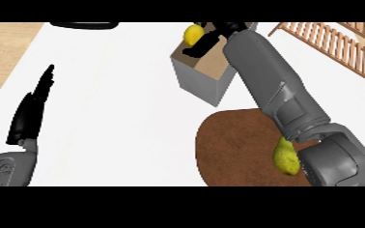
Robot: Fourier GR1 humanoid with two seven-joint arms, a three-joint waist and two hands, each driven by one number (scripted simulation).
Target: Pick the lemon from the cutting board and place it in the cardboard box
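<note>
Over the cardboard box (pixel 203 70), near the top of the head view, the right hand (pixel 214 35) holds the lemon (pixel 192 33). Its black fingers (pixel 200 46) are stretched out beside the yellow lemon, which sits just above the open top of the box, at its far corner. I cannot tell if the lemon touches the box. The box has grey sides and a brown inside, and it stands on the white tabletop (pixel 114 101). The grey right arm (pixel 274 87) reaches up from the lower right, crossing over the round brown cutting board (pixel 228 149). A yellow-green fruit (pixel 287 158) lies on the board, partly hidden by the arm, but its shape shows that it is a pear. The board is close to the box, just below it in the view. At the left side, the left hand (pixel 32 111) rests with its fingers straight and pointing up, holding nothing. A wooden rack (pixel 324 38) shows at the top right corner. A dark thing (pixel 84 24) sits at the top edge.
</note>
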